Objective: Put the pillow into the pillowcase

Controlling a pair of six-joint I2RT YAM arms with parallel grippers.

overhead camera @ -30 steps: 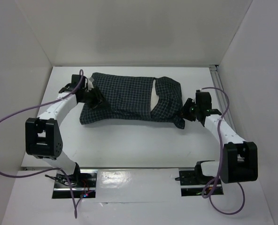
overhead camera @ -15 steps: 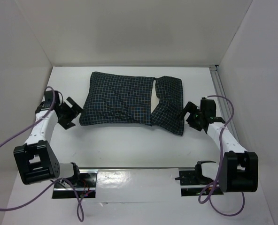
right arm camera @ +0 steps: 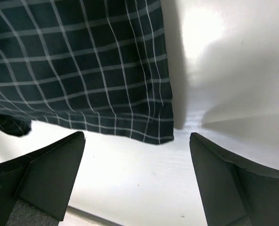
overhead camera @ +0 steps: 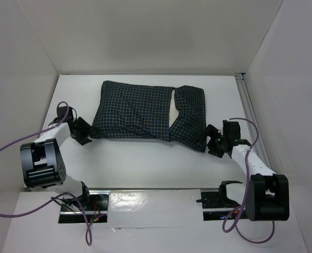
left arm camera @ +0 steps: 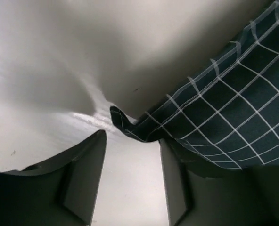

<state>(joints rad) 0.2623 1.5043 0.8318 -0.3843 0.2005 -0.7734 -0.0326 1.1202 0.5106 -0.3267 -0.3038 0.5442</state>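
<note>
The dark checked pillowcase (overhead camera: 140, 112) lies plump across the back middle of the table. A thin cream strip of the pillow (overhead camera: 174, 112) shows through a slit right of its middle; the rest is hidden inside. My left gripper (overhead camera: 84, 132) sits low just off the lower left corner, open about halfway. In the left wrist view only bare table shows between its fingers (left arm camera: 90, 174), and the pillowcase corner (left arm camera: 125, 126) lies just ahead. My right gripper (overhead camera: 213, 141) stands wide open beside the lower right corner, whose hem (right arm camera: 144, 127) lies ahead of the fingertips (right arm camera: 59, 160), apart from them.
White walls close in the table on the left, back and right. A metal rail (overhead camera: 245, 97) runs along the right edge. A shiny strip (overhead camera: 145, 199) with both arm bases crosses the near edge. Purple cables (overhead camera: 6, 142) loop beside each arm.
Both grippers have let go of the pillowcase and drawn back off its lower corners. The left arm has folded toward the near left, and its jaws opened wide, then narrowed. The pillowcase stayed plump.
</note>
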